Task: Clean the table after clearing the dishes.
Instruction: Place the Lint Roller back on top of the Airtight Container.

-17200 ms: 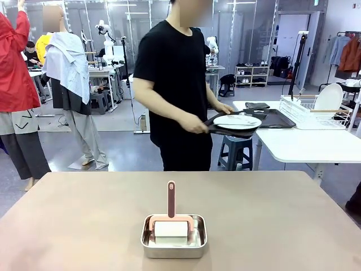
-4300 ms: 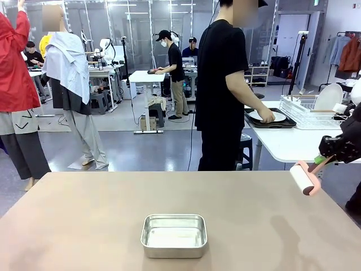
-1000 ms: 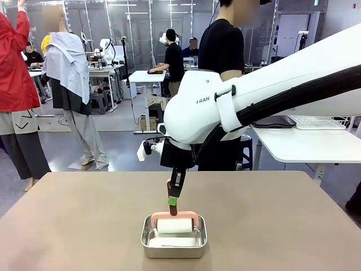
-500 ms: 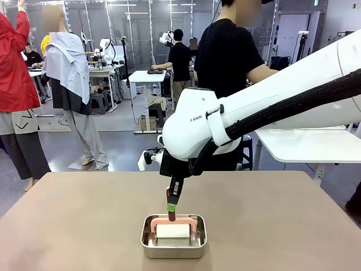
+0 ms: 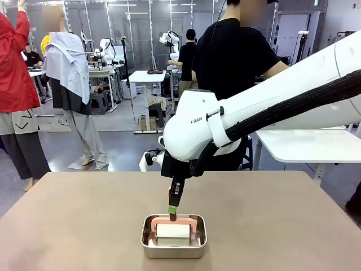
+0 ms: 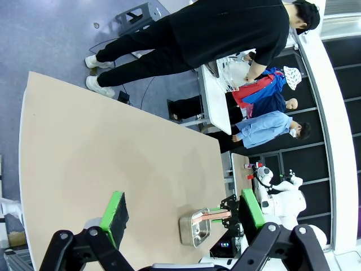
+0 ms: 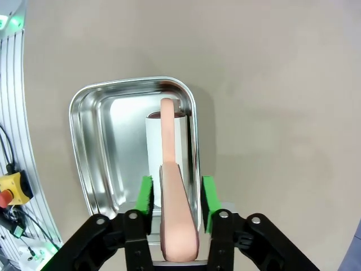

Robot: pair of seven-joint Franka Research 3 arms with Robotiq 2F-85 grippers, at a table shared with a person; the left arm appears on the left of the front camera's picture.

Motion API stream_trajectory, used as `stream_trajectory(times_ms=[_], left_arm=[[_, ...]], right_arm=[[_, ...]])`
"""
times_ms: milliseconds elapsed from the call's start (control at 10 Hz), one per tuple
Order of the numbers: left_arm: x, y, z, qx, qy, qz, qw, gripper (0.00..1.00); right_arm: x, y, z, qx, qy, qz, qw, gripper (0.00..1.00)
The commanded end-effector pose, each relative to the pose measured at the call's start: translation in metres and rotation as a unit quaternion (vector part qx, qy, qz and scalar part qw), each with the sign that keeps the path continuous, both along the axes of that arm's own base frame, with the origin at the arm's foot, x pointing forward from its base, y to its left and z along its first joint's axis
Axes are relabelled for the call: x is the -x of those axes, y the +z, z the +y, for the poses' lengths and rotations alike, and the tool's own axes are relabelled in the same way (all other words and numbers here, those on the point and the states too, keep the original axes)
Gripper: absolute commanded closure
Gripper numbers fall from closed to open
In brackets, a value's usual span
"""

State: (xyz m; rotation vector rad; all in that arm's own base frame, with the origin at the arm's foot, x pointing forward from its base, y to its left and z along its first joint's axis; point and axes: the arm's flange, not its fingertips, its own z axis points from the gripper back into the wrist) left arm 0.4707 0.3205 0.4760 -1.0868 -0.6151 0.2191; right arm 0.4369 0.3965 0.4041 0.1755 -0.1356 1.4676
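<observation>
Right gripper (image 7: 172, 195) over the steel pan (image 5: 174, 236), its fingers set a little apart either side of the pink roller handle (image 7: 171, 186), white roll (image 5: 174, 231) lying inside the pan. Pan sits near the front middle of the table (image 5: 84, 220). Left gripper (image 6: 183, 217) spread wide above the table; a person in black (image 5: 240, 62) stands at the far side.

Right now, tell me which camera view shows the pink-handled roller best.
The right wrist view: the roller lies in the steel pan, its handle between the right gripper pads. The front view shows it side-on, low in the pan; the left wrist view shows it tiny and distant.
</observation>
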Motion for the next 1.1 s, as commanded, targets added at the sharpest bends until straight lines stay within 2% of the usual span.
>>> stream_trajectory(times_ms=[0,100,700,800,1000], left_arm=[[0.002,0.002,0.001,-0.004,0.0,-0.002,1.0,0.0],[0.002,0.002,0.001,-0.004,0.0,-0.002,1.0,0.0],[0.002,0.002,0.001,-0.004,0.0,-0.002,1.0,0.0],[0.002,0.002,0.001,-0.004,0.0,-0.002,1.0,0.0],[0.002,0.002,0.001,-0.004,0.0,-0.002,1.0,0.0]], right_arm=[[0.005,0.004,0.002,0.006,-0.01,-0.016,1.0,0.04],[0.005,0.009,0.002,0.003,-0.011,-0.021,1.0,0.0],[0.003,0.028,-0.005,-0.005,-0.018,-0.037,0.999,0.0],[-0.001,0.027,-0.007,0.003,-0.026,-0.028,0.999,0.0],[-0.001,0.025,-0.005,-0.009,-0.004,-0.024,1.0,0.0]])
